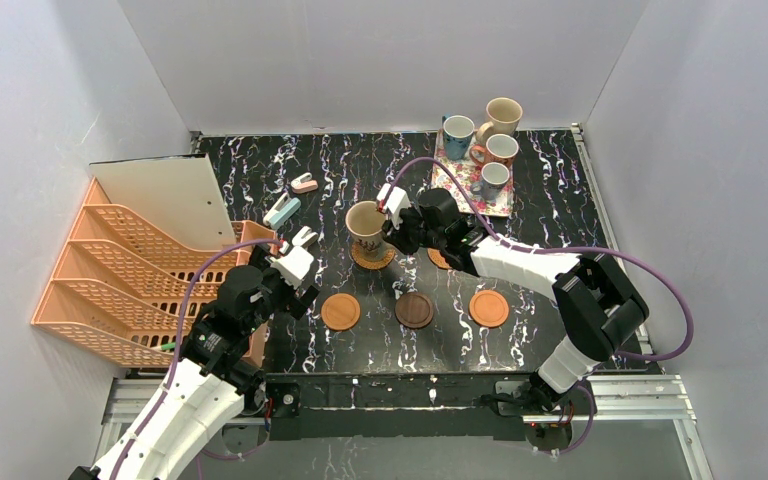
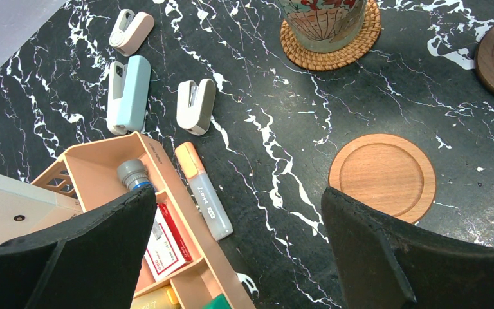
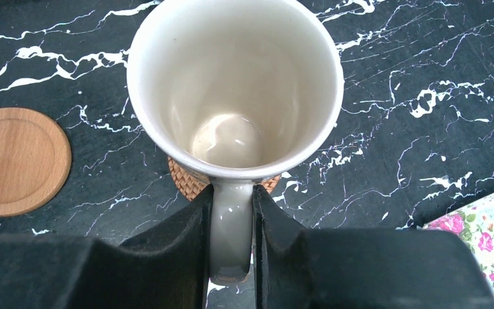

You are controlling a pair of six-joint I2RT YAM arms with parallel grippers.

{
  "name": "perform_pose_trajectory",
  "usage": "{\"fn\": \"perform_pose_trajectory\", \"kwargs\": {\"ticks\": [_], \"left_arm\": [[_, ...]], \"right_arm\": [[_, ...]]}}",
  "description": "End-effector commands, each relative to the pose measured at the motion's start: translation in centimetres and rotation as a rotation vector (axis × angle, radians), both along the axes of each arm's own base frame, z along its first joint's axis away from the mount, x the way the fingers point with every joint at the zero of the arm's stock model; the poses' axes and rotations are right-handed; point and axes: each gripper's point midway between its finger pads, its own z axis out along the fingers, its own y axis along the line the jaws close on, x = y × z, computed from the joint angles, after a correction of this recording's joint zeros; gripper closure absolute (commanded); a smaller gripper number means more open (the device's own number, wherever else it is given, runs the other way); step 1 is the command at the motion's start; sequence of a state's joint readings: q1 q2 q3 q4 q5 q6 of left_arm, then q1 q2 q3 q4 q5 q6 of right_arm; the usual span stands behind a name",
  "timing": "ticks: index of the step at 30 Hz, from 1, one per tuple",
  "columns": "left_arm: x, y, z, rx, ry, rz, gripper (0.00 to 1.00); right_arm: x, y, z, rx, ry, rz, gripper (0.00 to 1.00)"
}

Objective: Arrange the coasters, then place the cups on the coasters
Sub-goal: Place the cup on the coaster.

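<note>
Big beige cup (image 1: 365, 224) upright on a woven coaster (image 1: 373, 259), middle of the bench (image 1: 550, 190), mouth up, handle (image 3: 231, 238) pointing right. Right jaws nearly shut, pinching that handle. Left jaws wide open, holding nothing, near left

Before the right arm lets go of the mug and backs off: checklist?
1. Beige mug on the woven coaster: ok, its base sits inside the rim.
2. Mug upright: ok.
3. Right end effector off the handle: not ok, it is clamped on it.
4. Left end effector away from the mug: ok, open and off to the side.
5. Bare coasters ready: ok for the front three; the one under the right arm cannot tell.
6. Four cups waiting on the floral tray: ok, upright.
</note>
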State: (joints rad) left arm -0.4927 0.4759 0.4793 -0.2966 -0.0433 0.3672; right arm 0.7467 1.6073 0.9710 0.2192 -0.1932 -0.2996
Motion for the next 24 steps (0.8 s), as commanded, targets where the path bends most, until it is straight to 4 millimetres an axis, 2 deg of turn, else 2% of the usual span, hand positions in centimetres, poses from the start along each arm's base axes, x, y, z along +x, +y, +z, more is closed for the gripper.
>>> {"fn": "perform_pose_trajectory", "kwargs": {"ticks": [1,16,24], "left_arm": [[-0.2,0.1,-0.5,0.008,0.010,-0.006,0.02],[-0.2,0.1,-0.4,0.007,0.010,-0.008,0.02],[-0.3,0.1,-0.5,0.008,0.012,-0.008,0.02]], "right_arm": [[1.3,1.7,7.7,0.144,-0.167,0.035,0.66],[1.2,1.6,8.1,0.141,-0.178,0.040,0.63],[0.9,1.3,9.2,0.150,-0.205,0.046,0.64]]}}
